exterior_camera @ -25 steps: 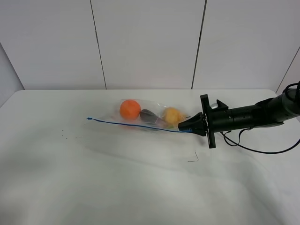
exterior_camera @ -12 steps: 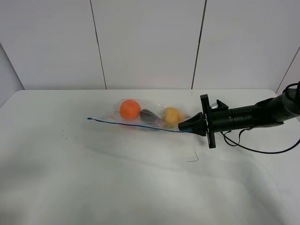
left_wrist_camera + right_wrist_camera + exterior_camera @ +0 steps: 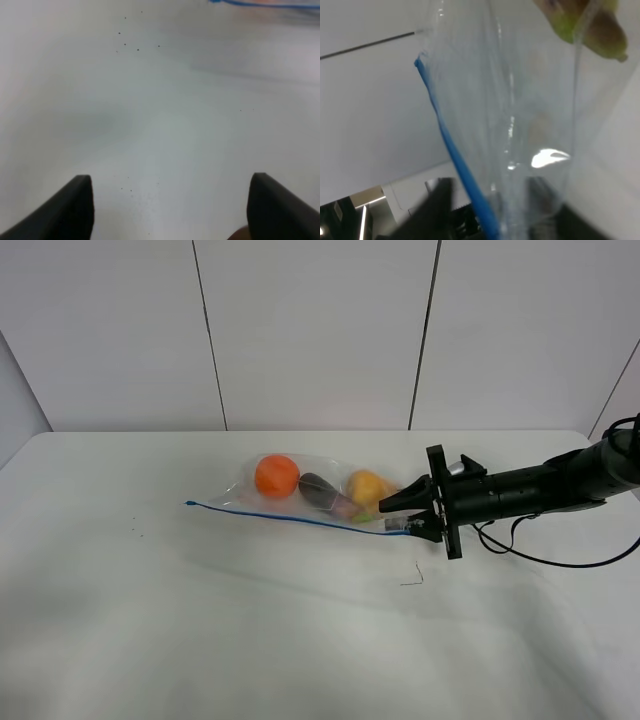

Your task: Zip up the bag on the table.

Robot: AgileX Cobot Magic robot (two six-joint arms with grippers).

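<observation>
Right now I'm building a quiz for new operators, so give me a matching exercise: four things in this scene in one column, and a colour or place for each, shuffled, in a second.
Things:
1. round fruit in the bag
2. zip strip
3. right pincer
4. left pincer

Colour or place:
A. blue
B. above bare table, far from the bag, jaws wide apart
C. orange
D. at the bag's end nearest the yellow fruit, jaws parted

Pairs: 1-C, 2-A, 3-D, 4-B
</observation>
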